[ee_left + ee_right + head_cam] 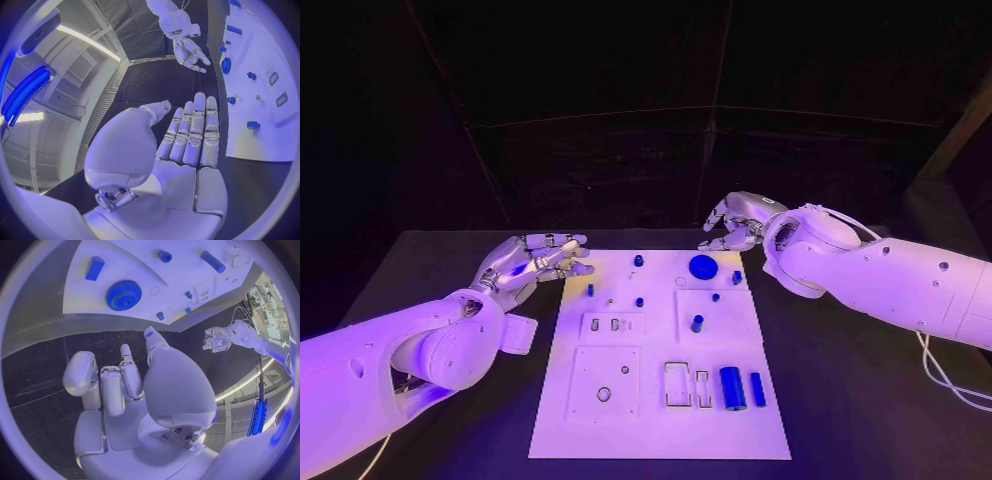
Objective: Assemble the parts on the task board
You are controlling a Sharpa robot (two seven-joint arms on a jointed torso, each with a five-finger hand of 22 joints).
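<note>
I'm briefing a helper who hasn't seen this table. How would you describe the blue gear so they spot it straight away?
Start at the white board in the middle of the black table, then look to its far end, close to the right robot hand. The gear lies flat there. It is the only round, toothed disc, wider than the small blue pegs and blocks around it.

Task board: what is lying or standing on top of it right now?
On the task board sit a blue gear, two blue cylinders side by side and several small blue pegs. Neither hand covers it.
</note>
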